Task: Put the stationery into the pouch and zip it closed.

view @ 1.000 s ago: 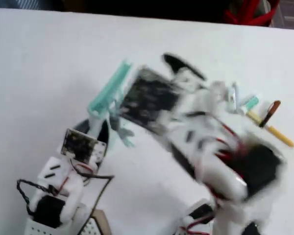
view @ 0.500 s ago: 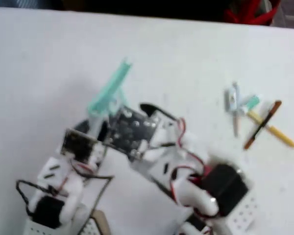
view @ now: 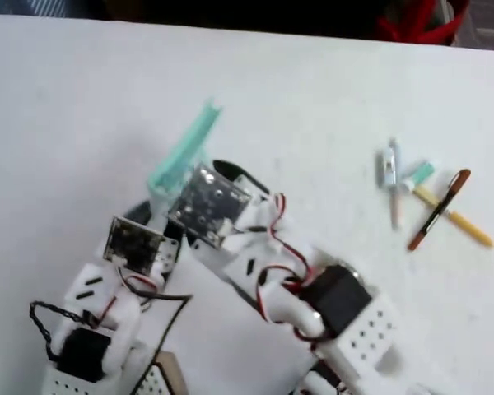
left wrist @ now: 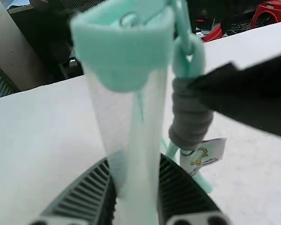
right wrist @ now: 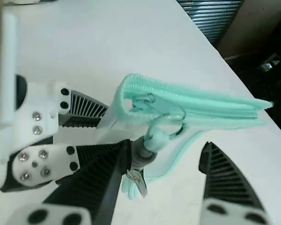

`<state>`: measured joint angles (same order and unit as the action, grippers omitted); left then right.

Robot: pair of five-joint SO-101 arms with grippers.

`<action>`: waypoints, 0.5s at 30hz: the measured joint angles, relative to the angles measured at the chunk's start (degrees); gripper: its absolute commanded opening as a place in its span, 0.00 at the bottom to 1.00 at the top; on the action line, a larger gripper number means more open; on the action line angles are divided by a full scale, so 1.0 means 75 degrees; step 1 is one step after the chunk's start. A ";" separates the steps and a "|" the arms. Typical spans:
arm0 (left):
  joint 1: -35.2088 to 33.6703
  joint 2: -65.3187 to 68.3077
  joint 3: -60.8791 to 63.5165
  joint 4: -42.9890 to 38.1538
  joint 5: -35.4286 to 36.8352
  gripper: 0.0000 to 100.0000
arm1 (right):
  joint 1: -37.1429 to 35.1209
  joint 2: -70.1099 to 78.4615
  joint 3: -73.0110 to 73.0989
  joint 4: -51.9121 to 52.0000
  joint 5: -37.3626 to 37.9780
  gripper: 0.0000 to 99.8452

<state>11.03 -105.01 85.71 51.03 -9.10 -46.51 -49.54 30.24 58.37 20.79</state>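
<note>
While the left hand pinches one end of the mint pouch between its ribbed pads at the centre left of the high view, the right hand hangs spread beside it. One of its black fingers is just beside the grey cord pull that dangles from the zip slider. The stationery, a few pens in a loose heap, lies on the table at the right of the high view, well apart from the pouch. Nothing is packed yet, so the step in hand looks to be working the zip open.

To do it well, the right hand should centre the grey pull between its fingers before closing. It should grip the cord itself rather than the thin mint ring above it or the paper tag below. The pull should then run straight along the zip line, away from the left hand, which must grip firmly so the soft pouch neither bends nor slips out.
</note>
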 measured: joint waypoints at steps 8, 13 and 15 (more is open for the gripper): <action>-0.0012 0.0000 0.0000 0.0000 0.0000 0.03 | 0.0012 0.0445 0.0000 -0.0387 -0.0492 0.17; -0.0012 0.0000 0.0000 -0.0012 0.0000 0.03 | -0.0023 0.0469 0.0012 -0.0504 -0.0504 0.02; -0.0035 0.0000 0.0000 -0.0012 0.0000 0.03 | -0.0023 0.0469 0.0012 -0.0504 -0.0504 0.04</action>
<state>10.77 -105.01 85.71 50.95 -9.10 -46.68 -46.02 30.33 54.59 17.01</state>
